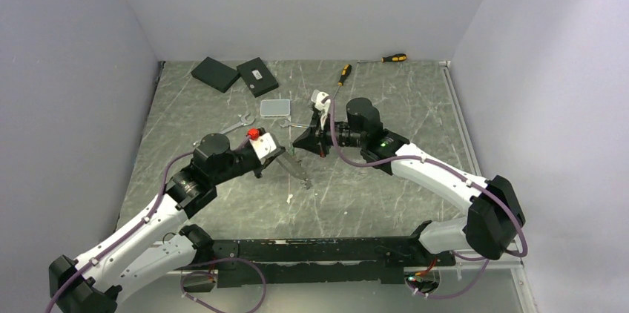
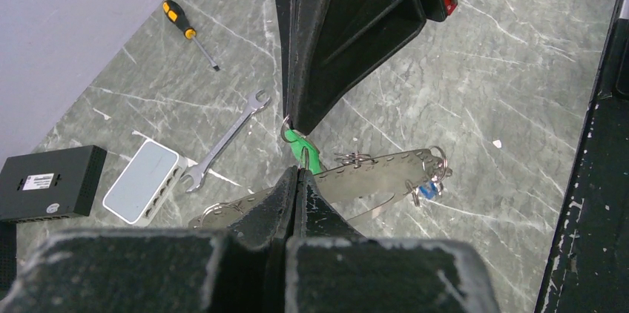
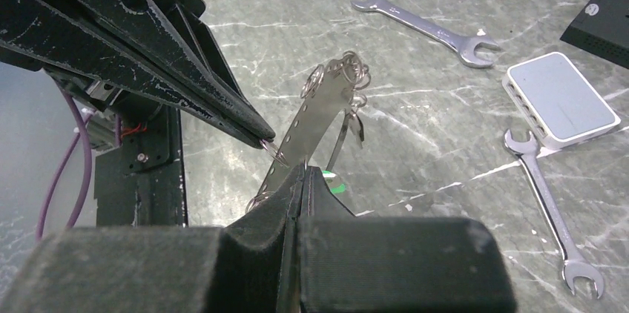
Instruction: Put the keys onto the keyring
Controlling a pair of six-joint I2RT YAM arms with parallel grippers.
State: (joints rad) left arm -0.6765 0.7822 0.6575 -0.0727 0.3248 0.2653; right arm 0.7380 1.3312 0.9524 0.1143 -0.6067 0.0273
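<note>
Barely apart from the keyring (image 2: 371,170), a long silvery perforated band hung with small split rings, the green-tagged key (image 2: 305,151) dangles from a tiny ring at the tip of the right tool (image 2: 288,122). That tool's fingers are pressed together and appear to be clamped on that ring. Directly below it the left tool (image 2: 299,176), likewise closed, seems to pinch a small split ring partway along the band's edge. It holds the band slanting above the grey marbled surface (image 1: 386,202), roughly central between the two arms. Whether the band's far end touches the surface cannot be made out.

A blue tag (image 2: 426,193) hangs at that far end among more small rings, which suggests one key is already on. No black-tagged key can be picked out. By that reading the job is partly done. The green key sits right at the band but does not look threaded, and joining it, then any remaining key, is what is left.

Around the work lie things that play no part. A silver wrench (image 2: 222,142) and a white multi-port box (image 2: 141,181) sit just beyond the band, with a second wrench (image 3: 552,209) beside that box. Two yellow-and-black screwdrivers (image 1: 343,74) and two flat black boxes (image 1: 215,73) lie near the back wall.
</note>
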